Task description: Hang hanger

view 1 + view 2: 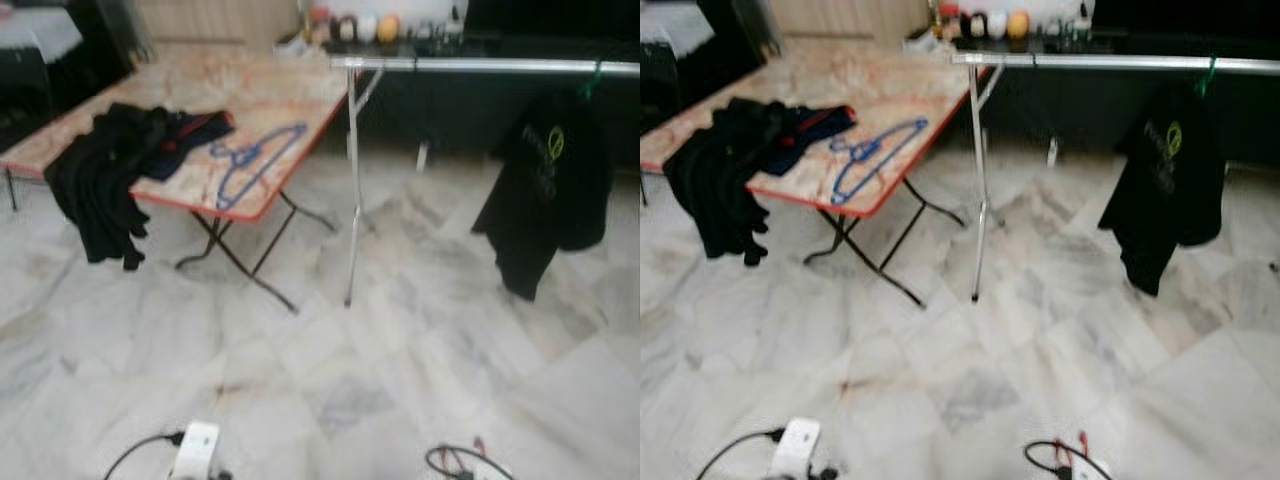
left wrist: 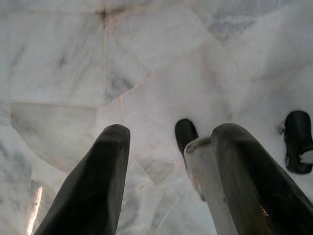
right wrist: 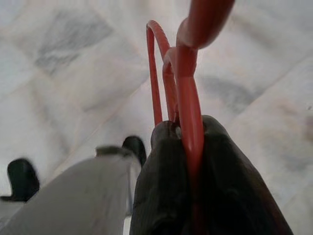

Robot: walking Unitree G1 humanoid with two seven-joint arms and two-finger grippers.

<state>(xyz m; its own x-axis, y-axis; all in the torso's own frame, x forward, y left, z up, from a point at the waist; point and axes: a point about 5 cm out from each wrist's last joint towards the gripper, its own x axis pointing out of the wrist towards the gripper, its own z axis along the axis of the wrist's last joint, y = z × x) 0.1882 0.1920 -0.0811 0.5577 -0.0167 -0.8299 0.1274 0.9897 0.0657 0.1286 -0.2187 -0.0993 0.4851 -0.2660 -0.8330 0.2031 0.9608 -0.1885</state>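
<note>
Low above the marble floor [image 3: 73,58], right gripper [image 3: 195,161] clamped on red hanger [image 3: 188,98], left gripper [image 2: 166,166] spread empty; carrying stage, probably; next needs lifting hook onto rail [image 1: 500,66].

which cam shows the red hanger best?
Right wrist view: the red hanger sits close up, clamped between the right hand fingers. In the eye views a small red bit shows at the bottom edge, too blurred to identify.

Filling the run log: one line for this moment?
right gripper: shut on red hanger | left gripper: open, over floor | rail: black shirt hung | blue hanger: on table
</note>
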